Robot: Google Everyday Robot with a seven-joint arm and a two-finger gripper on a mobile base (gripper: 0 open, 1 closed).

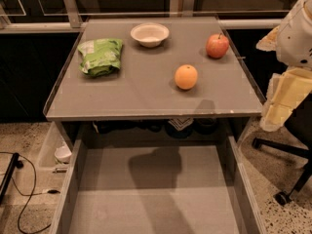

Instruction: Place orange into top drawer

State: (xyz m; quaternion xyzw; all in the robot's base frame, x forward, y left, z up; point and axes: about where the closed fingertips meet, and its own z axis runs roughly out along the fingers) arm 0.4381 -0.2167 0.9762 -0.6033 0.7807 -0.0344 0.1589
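The orange (pixel 186 77) sits on the grey tabletop (pixel 136 91), right of the middle and a little nearer the front edge than the back. The top drawer (pixel 156 189) is pulled out below the table's front edge; its flat grey bottom is bare, with a shadow across it. My gripper (pixel 274 115), pale yellow on a white arm, hangs at the right edge of the view, just beyond the table's front right corner. It is right of the orange and apart from it, and it holds nothing that I can see.
A red apple (pixel 217 46) stands at the back right of the tabletop, a white bowl (pixel 149 34) at the back middle, a green bag (pixel 101 56) at the back left. An office chair base (pixel 287 174) stands on the floor at right. Cables (pixel 24 189) lie on the floor at left.
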